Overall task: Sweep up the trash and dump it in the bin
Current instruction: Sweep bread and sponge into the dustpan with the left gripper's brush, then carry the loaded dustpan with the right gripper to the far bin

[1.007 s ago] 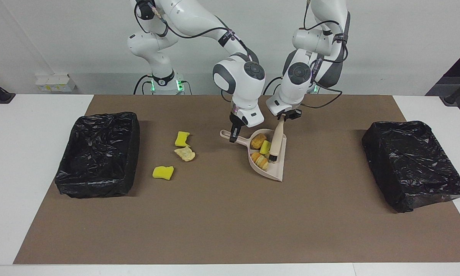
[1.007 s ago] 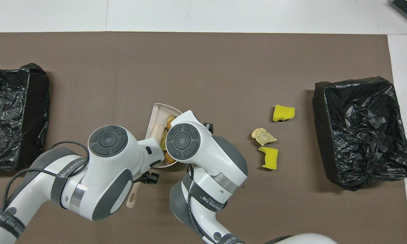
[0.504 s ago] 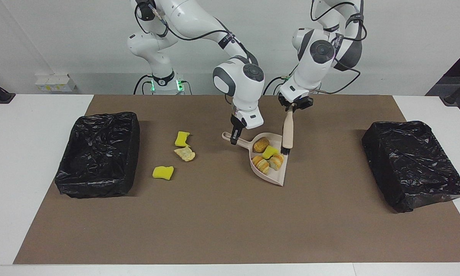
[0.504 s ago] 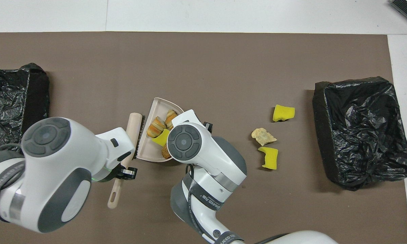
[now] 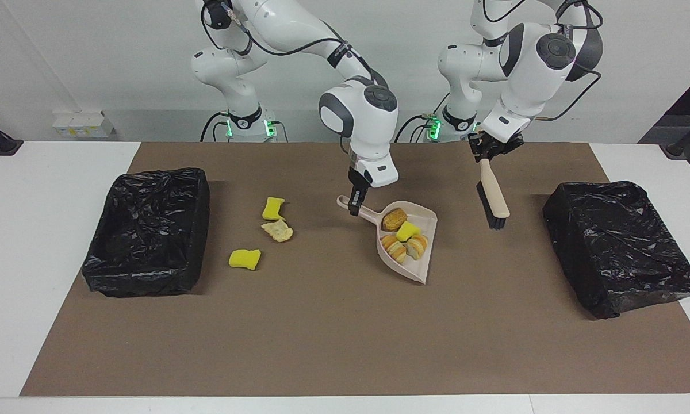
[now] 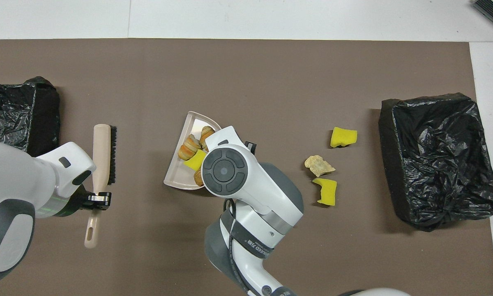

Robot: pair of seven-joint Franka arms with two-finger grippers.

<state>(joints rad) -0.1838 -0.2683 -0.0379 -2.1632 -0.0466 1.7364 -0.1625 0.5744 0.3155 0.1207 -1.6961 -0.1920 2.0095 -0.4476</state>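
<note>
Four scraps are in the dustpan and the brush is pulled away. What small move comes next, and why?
Probably lift the dustpan a little with the right hand, keeping it level. That hand is shut on the pan's handle, four scraps sit loose in it, and the left hand holds the brush clear toward the left arm's bin. Three scraps wait on the mat.

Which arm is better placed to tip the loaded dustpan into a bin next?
Right. Its end effector already grips the dustpan by the handle, with four scraps in it. The left end effector holds the brush clear of the pan.
</note>
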